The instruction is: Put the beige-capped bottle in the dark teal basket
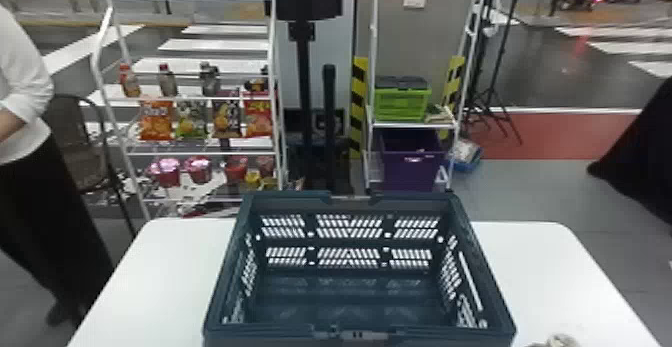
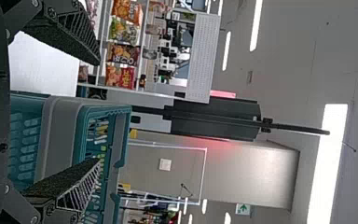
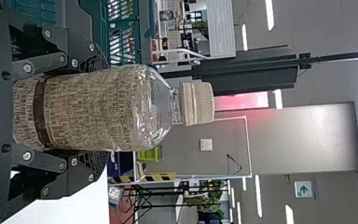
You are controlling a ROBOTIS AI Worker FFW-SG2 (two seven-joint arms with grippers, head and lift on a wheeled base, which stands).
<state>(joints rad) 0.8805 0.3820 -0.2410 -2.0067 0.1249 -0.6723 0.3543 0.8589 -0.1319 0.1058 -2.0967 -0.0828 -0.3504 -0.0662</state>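
The jaws of your right gripper [image 3: 95, 112] are closed on the bottle [image 3: 86, 109], one black finger to each side of its patterned label. It sits upright in the grip, with its beige cap [image 3: 197, 103] and clear shoulder standing free of the fingers. You have it to the right of the dark teal basket [image 1: 410, 199], toward the near side and outside the wall. You can't tell from here whether its base touches the white table [image 1: 165, 276].

Your left gripper [image 2: 95, 112] has its fingers spread with nothing between them, close to the basket's near left part. It looks like a spare for this job; keep it out of the way.

Farther out, the basket stands open-topped on the table, its floor bare, with the snack rack [image 1: 200, 99] behind it and to the left.

By the look of it, your grasp is done and the carry comes next. Raise the bottle until its base clears the right rim, bring it left over the opening, then lower it well inside before you let go. Cross too low and the base could catch the rim, tipping the bottle or pushing the basket.
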